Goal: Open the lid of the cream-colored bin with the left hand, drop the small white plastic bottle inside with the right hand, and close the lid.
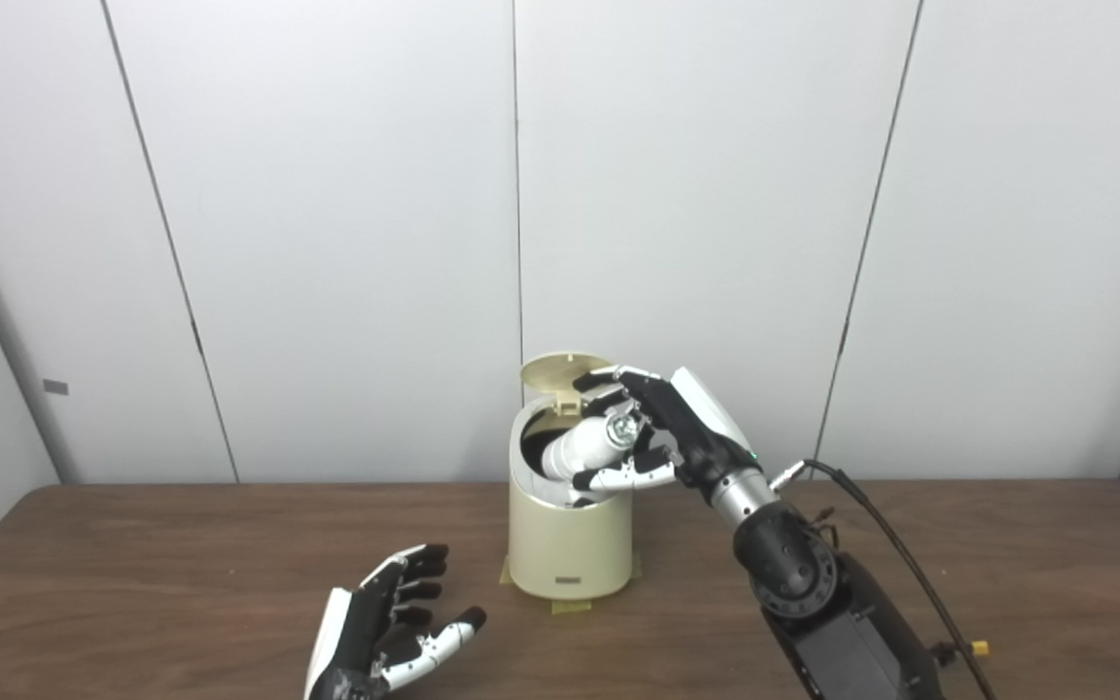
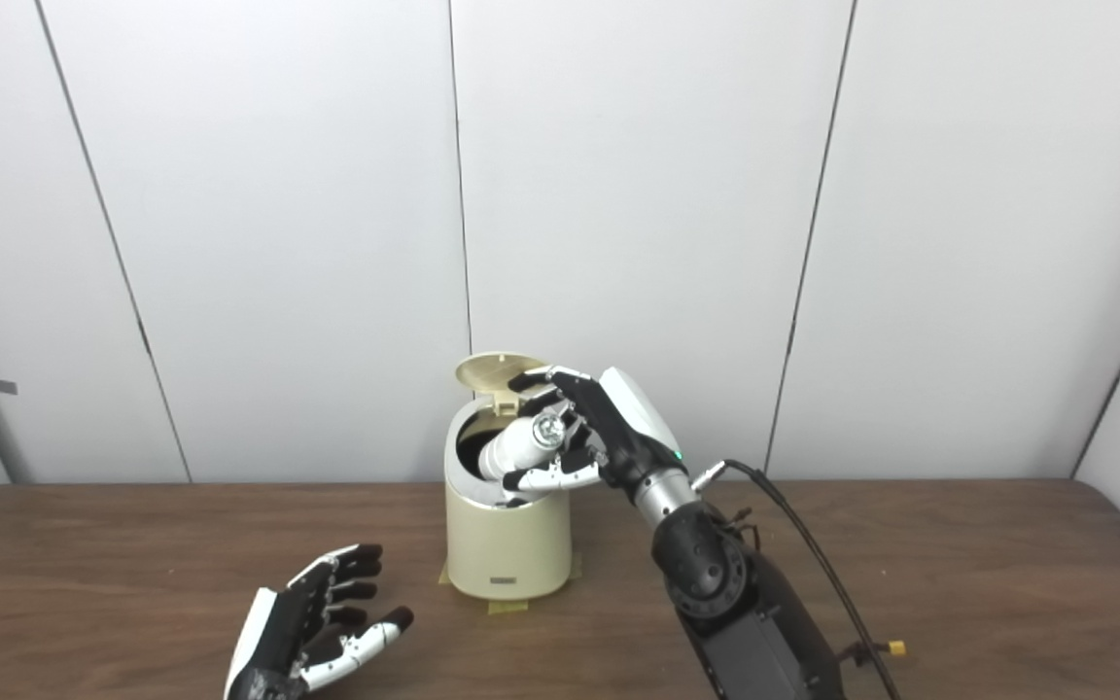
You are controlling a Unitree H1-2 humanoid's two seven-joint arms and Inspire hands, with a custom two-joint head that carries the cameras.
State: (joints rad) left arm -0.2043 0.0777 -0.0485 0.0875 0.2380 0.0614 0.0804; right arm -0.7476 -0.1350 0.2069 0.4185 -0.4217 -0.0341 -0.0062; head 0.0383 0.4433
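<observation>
The cream-colored bin (image 1: 568, 544) stands mid-table with its round lid (image 1: 560, 371) flipped up at the back, the dark opening showing. My right hand (image 1: 652, 433) hovers over the bin's right rim, shut on the small white plastic bottle (image 1: 584, 447). The bottle lies tilted, one end dipping into the opening, the other end with a metallic tip up between my fingers. My left hand (image 1: 390, 622) hovers open above the table in front and left of the bin, apart from it and holding nothing.
Bits of tape (image 1: 570, 605) mark the bin's foot on the brown table (image 1: 132, 564). A black cable (image 1: 891, 544) loops off my right forearm over the table's right side. White wall panels stand close behind the bin.
</observation>
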